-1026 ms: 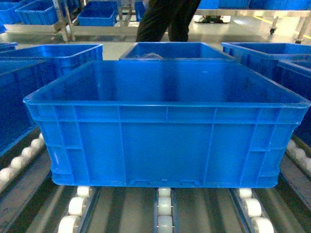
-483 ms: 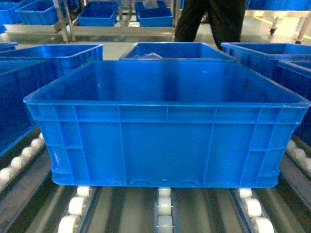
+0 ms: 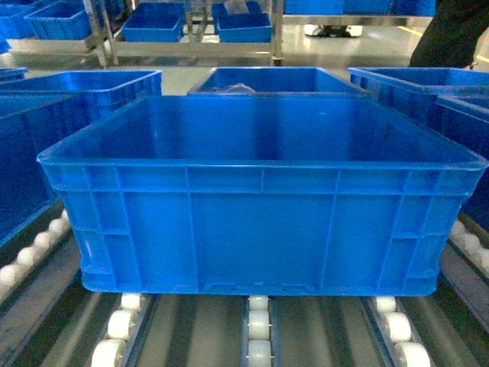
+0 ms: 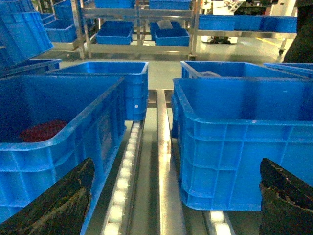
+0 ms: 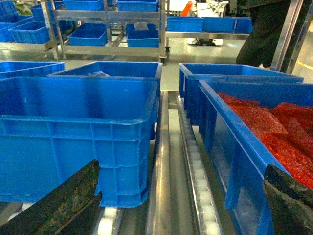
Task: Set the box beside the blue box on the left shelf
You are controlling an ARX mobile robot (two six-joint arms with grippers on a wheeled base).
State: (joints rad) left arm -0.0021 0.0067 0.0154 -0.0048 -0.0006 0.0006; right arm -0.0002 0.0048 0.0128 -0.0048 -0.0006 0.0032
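Sitting empty on roller rails [image 3: 258, 325], box [image 3: 260, 222]; neighbouring crate [image 5: 254, 147] holds red bags [image 5: 279, 132].

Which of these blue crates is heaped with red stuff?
The crate on the far right lane, beside the empty middle crate. Red bagged material fills it nearly to the rim; a left-lane crate shows only a small red patch at its bottom.

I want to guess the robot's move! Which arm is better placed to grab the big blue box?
Neither, clearly. The left gripper faces the box's left corner and the right gripper faces its right corner. Both are open. Such a wide box probably needs both arms.
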